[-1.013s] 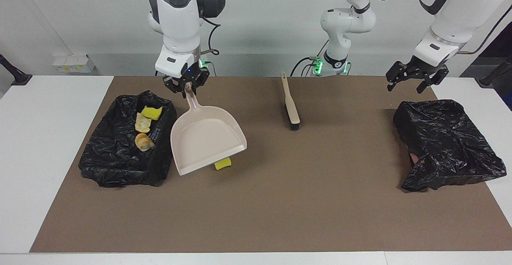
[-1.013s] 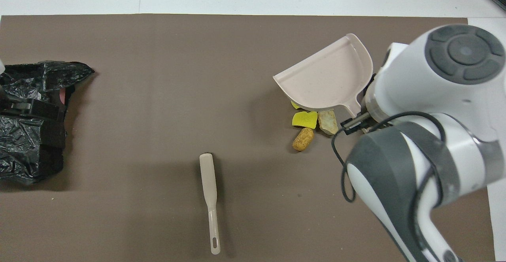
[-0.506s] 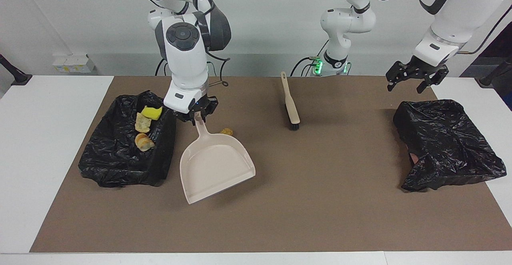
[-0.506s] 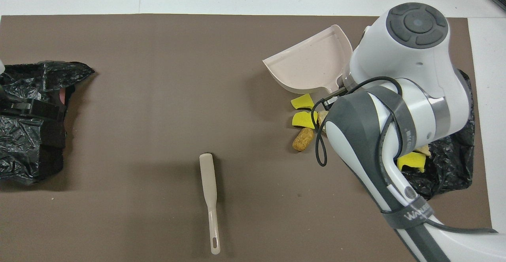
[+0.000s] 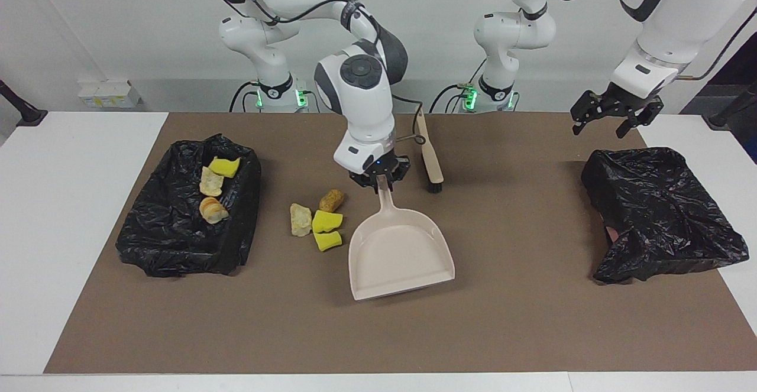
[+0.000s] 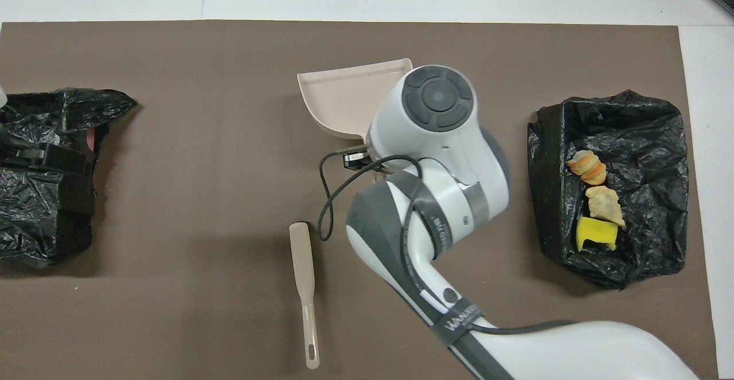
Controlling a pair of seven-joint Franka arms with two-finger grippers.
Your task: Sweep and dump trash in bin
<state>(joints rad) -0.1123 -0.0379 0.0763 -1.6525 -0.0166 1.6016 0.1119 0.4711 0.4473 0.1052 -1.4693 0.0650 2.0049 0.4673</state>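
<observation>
Beside our right tool (image 5: 379, 182), which clamps the dustpan (image 5: 402, 250) handle, four trash lumps (image 5: 316, 222) lie toward the lined bin (image 5: 177, 244). We should lower the lip flat before fetching the brush (image 5: 429, 155); left tool (image 5: 615, 119) waits spread over the second bin's (image 5: 662, 214) edge.

White letters "WANDE", partly cut off, on the right arm's (image 6: 459, 325) dark band.

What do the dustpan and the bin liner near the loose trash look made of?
Dustpan: likely rigid plastic, pale pink-beige and matte, judging by its smooth moulded walls and one-piece handle. Bin liner: thin black plastic film, glossy, with crumpled folds catching the light.
</observation>
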